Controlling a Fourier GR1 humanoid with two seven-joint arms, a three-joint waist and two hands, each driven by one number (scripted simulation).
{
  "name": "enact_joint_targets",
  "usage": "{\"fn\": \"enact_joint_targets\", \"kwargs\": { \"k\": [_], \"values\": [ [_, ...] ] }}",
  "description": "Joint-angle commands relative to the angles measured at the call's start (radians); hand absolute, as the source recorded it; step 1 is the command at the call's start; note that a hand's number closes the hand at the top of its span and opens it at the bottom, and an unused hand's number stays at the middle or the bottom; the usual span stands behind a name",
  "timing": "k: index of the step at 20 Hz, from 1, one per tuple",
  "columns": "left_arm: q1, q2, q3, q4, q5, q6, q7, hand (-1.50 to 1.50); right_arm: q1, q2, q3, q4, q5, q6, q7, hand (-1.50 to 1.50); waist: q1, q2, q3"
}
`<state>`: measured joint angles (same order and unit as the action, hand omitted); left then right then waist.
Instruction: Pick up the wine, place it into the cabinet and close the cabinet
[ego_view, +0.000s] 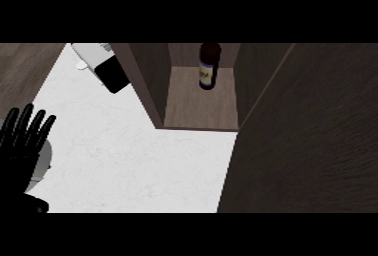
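Fingers (26, 125) of our left hand (21, 145) stood straight and spread apart at the view's nine o'clock edge, pointing toward twelve and holding nothing; the hand rested there with a rounded grey thing partly behind it toward three. Under it lay the white table (125, 160), which filled the lower left and middle of what we saw.

Toward eleven o'clock from the middle of the table we noted a small white and black object (107, 67) lying tilted beside the cabinet's left wall; we could not tell what it was. A little white round piece (81, 65) sat just at its nine o'clock side.

At twelve o'clock the cabinet (148, 80) stood open, its brown shelf floor (199, 107) bare at the front. The wine (208, 65) stood upright at the back of that shelf, a dark bottle with a pale label, apart from both side walls and well away from our left hand.

From one o'clock down to five o'clock a broad dark wooden panel (310, 145) covered the right part of the view; it seemed to be the cabinet's door swung out. Our right hand did not show anywhere.
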<state>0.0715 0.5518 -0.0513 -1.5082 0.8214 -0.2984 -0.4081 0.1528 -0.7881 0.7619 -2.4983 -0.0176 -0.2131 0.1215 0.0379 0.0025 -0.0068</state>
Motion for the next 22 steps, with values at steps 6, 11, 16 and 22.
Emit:
{"fn": "enact_joint_targets", "kwargs": {
  "k": [6,11,16,22],
  "values": [
    [-0.058,0.024,0.028,0.021,0.023,-0.02,0.028,-1.5,-0.203,0.265,0.073,-0.02,-0.1,-0.014,0.164,1.5,0.034,0.011,-0.003],
    [-0.038,0.043,0.04,0.036,0.034,-0.058,0.036,-1.5,-0.386,0.386,0.038,0.091,-0.11,-0.021,0.293,1.5,0.045,0.006,-0.002],
    [-0.031,0.041,0.046,0.048,0.027,-0.068,0.033,-1.5,-0.68,0.631,-0.012,0.355,-0.092,-0.073,0.412,1.5,0.039,0.003,0.0],
    [-0.008,0.036,0.08,0.073,0.027,-0.086,0.023,-1.5,-1.033,0.782,-0.16,0.615,-0.134,-0.142,0.527,1.5,0.003,-0.001,0.004]
  ]
}}
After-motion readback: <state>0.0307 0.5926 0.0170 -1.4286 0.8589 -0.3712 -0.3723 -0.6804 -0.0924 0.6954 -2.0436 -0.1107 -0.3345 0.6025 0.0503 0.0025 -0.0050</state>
